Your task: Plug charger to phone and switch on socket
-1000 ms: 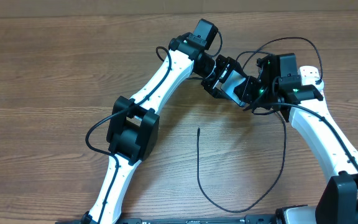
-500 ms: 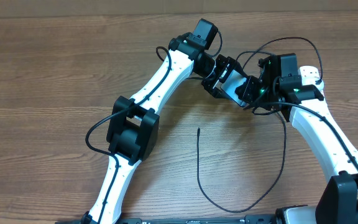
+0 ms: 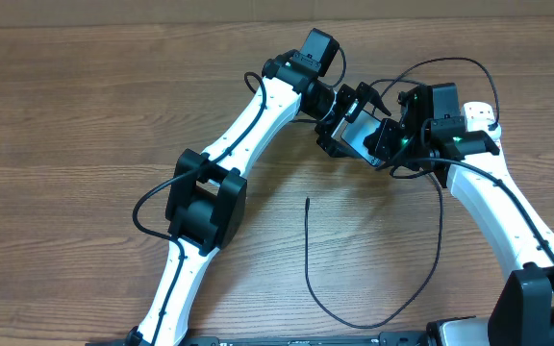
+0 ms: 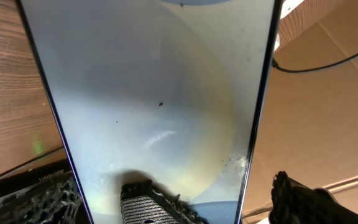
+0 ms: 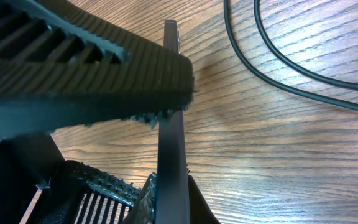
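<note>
The phone [image 3: 358,136] is held off the table at the back, its pale blue screen [image 4: 154,93] filling the left wrist view. My right gripper [image 3: 385,144] is shut on one end of it; the right wrist view shows its dark edge [image 5: 169,118] pinched between the jaws of the right gripper [image 5: 169,208]. My left gripper [image 3: 356,113] is open, its fingers [image 4: 300,199] standing wide on either side of the phone without touching it. The charger [image 3: 439,240] lies looped on the table, its slim tip [image 3: 308,201] free. The socket [image 3: 486,113] peeks out white behind the right arm.
The left arm [image 3: 248,125] runs diagonally across the middle of the wooden table [image 3: 85,115]. Black charger loops [image 3: 445,61] rise behind the right wrist, and two strands of cable [image 5: 291,65] cross the wood beside the phone.
My left gripper's jaws have spread wide and let go of the phone. The right gripper has stayed shut on the phone, and neither arm has shifted much.
</note>
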You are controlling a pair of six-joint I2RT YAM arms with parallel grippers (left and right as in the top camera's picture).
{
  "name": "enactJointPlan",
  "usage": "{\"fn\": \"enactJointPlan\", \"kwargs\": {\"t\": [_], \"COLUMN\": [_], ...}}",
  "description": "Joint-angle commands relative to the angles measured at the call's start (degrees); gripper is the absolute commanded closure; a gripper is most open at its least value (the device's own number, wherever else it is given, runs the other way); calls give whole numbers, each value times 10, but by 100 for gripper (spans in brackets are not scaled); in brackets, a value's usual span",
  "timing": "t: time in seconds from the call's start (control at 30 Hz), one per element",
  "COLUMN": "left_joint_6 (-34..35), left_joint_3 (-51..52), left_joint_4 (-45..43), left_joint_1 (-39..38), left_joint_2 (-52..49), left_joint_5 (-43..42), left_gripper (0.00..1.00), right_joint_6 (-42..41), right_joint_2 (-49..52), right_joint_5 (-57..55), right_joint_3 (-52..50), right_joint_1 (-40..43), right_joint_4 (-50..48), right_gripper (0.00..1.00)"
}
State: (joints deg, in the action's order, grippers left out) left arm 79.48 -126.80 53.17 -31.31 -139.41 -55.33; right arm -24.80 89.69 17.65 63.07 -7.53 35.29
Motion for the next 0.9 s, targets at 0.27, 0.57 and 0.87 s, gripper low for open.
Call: {"fn": "enactJointPlan", "kwargs": {"t": [0.27,0.57,0.87], "left_joint_6": [-28,-41,-45], "left_joint_3": [-16,-16,-16], "left_joint_4": [4,-49,-144], "left_joint_1": [27,68,93], "left_joint_2": [8,22,62], "left_joint_5": [-32,-89,-80], "left_gripper": [0,0,0], "right_joint_6": [-68,-200,-419], "right_joint_2": [-2,-2,-2], "right_joint_5": [2,0,4], "right_joint_3": [10,10,10], "right_joint_1": [8,10,10], "right_joint_4": [-37,-87,-162], "right_gripper": [96,96,96]}}
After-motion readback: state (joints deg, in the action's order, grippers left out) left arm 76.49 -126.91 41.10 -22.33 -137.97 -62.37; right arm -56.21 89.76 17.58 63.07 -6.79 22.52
